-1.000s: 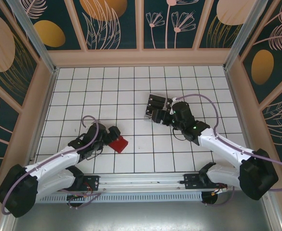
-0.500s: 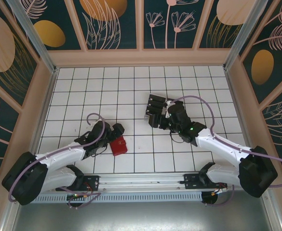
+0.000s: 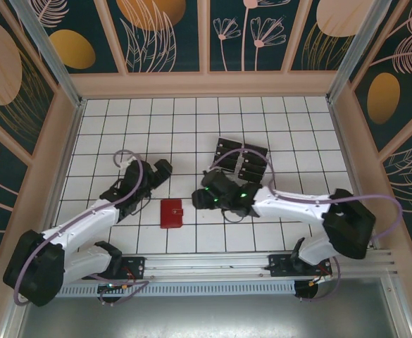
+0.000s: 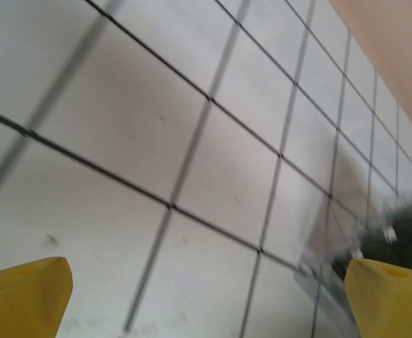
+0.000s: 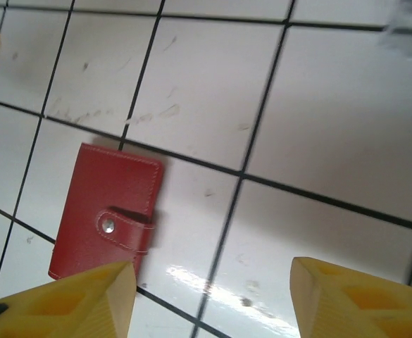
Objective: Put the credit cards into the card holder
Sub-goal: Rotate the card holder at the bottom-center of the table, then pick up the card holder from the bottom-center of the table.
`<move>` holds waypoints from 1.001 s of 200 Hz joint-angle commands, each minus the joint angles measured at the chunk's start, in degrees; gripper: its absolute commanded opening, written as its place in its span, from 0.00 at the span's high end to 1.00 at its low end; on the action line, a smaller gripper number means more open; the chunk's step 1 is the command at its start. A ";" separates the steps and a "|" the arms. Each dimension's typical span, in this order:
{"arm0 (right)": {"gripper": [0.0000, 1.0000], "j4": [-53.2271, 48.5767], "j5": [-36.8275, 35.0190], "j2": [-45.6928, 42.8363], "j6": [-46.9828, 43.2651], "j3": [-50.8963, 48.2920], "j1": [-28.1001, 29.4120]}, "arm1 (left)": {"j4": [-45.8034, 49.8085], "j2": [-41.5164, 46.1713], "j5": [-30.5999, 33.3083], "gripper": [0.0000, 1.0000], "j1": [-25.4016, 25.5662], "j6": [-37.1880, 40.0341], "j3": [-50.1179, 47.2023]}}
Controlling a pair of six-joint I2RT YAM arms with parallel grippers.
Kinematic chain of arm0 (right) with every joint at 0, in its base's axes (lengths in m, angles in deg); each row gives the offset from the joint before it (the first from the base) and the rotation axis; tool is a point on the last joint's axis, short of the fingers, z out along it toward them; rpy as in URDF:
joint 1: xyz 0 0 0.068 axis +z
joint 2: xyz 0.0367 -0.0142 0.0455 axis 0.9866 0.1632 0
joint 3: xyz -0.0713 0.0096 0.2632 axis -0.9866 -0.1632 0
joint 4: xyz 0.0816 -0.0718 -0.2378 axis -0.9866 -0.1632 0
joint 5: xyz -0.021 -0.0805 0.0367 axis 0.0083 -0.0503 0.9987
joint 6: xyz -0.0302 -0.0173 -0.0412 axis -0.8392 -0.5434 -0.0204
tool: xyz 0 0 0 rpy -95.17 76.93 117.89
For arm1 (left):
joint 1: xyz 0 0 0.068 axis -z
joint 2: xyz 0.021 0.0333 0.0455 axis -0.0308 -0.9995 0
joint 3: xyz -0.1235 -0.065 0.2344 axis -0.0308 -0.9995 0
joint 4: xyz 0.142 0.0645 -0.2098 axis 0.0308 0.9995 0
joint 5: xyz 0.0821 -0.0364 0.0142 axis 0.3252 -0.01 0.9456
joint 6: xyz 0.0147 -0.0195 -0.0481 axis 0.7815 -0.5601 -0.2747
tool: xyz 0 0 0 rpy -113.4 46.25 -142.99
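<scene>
The card holder (image 3: 170, 213) is a red wallet lying flat and closed on the white tiles, its tab snapped. It also sits at the lower left of the right wrist view (image 5: 110, 215). My right gripper (image 3: 206, 198) hovers just right of it, open (image 5: 213, 303), with bare tile between the yellow fingers and the left fingertip (image 5: 75, 303) over the wallet's near corner. Black credit cards (image 3: 229, 148) stand in a clear slotted tray (image 3: 260, 152) behind the right arm. My left gripper (image 3: 160, 170) is open (image 4: 206, 303) over bare tile, up and left of the wallet.
The tiled floor is boxed in by low beige walls (image 3: 206, 84). A corner of the clear tray (image 4: 332, 271) shows blurred at the right of the left wrist view. A rail (image 3: 206, 264) runs along the near edge between the arm bases.
My left gripper lifted away from the red wallet, leaving it flat. My right arm swung from the card tray leftward and down to beside the wallet.
</scene>
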 commanded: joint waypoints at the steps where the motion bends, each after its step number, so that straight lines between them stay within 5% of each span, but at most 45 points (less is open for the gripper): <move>1: 0.44 -5.15 -5.40 7.06 4.20 7.13 3.48 | 3.38 -0.59 -1.63 0.01 -6.97 6.56 2.38; 77: 0.57 -19.28 -9.24 27.55 5.55 30.37 9.26 | 1.33 -6.11 -10.42 0.01 -21.29 12.62 7.03; 200: 0.56 -28.15 -11.70 35.06 7.22 38.91 11.47 | -2.33 -7.72 -15.11 0.01 -23.97 12.75 6.08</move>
